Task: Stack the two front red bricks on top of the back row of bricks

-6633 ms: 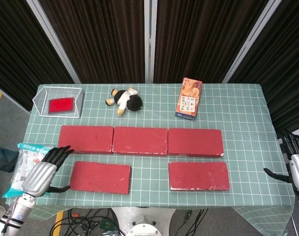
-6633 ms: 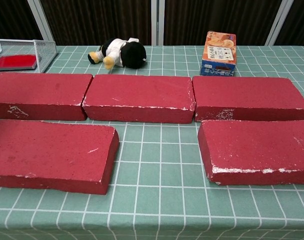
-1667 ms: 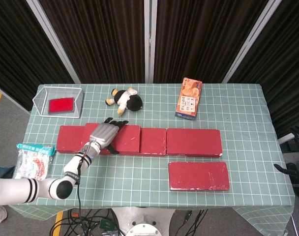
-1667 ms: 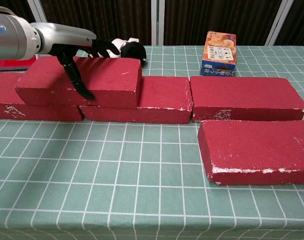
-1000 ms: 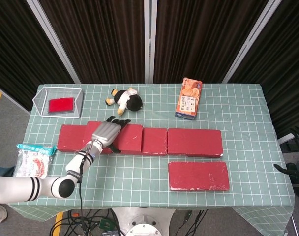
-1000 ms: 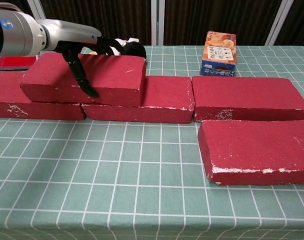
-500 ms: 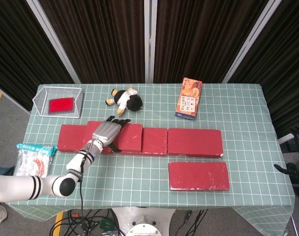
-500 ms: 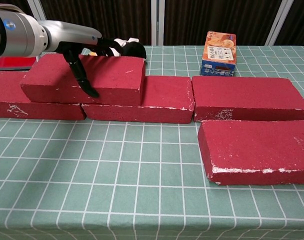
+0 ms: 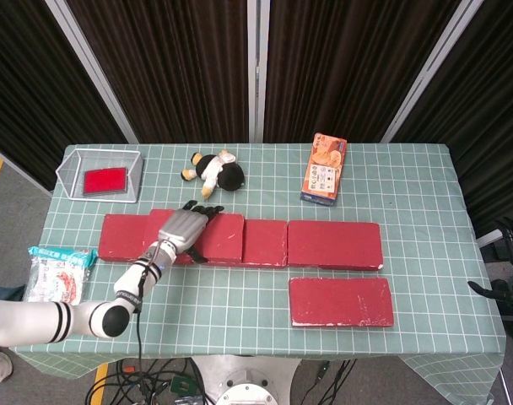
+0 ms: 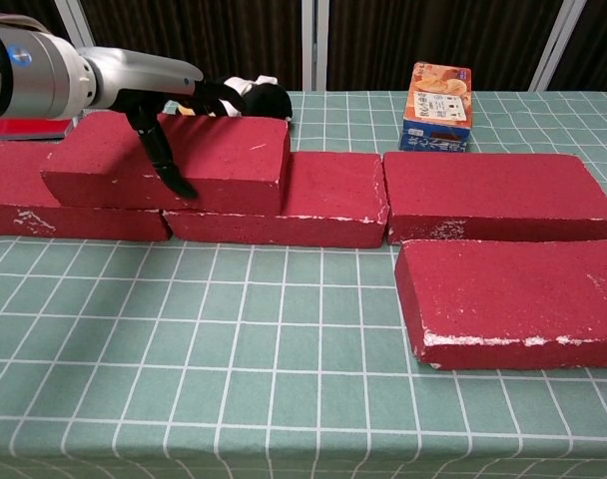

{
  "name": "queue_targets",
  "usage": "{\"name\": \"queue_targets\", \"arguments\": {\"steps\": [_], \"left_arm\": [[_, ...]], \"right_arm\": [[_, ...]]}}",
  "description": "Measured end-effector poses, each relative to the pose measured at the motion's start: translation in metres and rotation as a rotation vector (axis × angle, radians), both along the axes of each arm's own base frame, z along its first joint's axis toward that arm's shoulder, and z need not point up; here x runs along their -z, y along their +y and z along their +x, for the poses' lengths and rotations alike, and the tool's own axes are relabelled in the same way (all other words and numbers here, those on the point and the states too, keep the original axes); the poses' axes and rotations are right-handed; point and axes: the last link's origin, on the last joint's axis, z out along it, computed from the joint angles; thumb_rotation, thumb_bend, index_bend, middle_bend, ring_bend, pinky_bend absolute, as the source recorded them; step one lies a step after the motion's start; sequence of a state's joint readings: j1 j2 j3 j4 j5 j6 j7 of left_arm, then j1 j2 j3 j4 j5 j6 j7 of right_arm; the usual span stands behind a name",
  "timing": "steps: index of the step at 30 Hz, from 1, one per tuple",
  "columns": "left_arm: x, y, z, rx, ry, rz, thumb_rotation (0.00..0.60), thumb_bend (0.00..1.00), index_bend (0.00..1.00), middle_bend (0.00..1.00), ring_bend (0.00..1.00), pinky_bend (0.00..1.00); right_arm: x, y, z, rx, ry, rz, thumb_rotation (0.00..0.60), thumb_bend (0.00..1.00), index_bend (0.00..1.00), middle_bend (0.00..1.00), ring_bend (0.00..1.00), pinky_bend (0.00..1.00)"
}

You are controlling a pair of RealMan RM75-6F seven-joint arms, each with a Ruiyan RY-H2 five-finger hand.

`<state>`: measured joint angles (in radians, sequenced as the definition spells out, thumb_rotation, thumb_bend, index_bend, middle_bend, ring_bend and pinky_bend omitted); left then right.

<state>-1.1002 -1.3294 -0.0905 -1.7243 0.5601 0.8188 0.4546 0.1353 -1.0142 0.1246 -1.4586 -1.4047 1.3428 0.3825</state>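
Left robot hand (image 10: 169, 105) gripping stacked red brick (image 10: 224, 155) from above.

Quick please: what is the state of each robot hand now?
Left robot hand: gripping the red brick on the back row.
Right robot hand: at frame edge, open and empty.

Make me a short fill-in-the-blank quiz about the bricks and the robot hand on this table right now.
1. The left robot hand grips a red brick that sits on the ____ row of bricks.
2. The number of red bricks still lying alone in front is ____.
3. The plush toy lies ____ the brick row, farther from the robot.

Missing words: back; one; behind
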Motion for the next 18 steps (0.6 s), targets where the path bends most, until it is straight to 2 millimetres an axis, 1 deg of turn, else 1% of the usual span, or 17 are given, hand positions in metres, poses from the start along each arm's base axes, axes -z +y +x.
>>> {"name": "queue_targets", "arguments": {"steps": [8,12,18], "left_arm": [[0.002,0.0006,-0.0005,-0.019,-0.005,-0.009,0.6,0.07,0.01,0.04,0.01,0.0],[0.0023,0.0001,0.0,-0.023,-0.014,-0.006,0.6,0.06,0.01,0.0,0.0,0.0],[0.0014,-0.0019,0.0025,-0.008,-0.02,-0.016,0.6,0.05,0.01,0.0,0.0,0.0]], "right_arm": [[0.0017,0.0003,-0.0005,0.001,0.001,0.009,0.6,0.0,0.0,0.0,0.0,0.0],[0.0026,0.0,-0.0007,-0.001,0.0,0.011,0.6,0.0,0.0,0.0,0.0,0.0],[0.0006,0.0005,-0.0005,-0.003,0.0,0.003,0.6,0.0,0.0,0.0,0.0,0.0]]}}
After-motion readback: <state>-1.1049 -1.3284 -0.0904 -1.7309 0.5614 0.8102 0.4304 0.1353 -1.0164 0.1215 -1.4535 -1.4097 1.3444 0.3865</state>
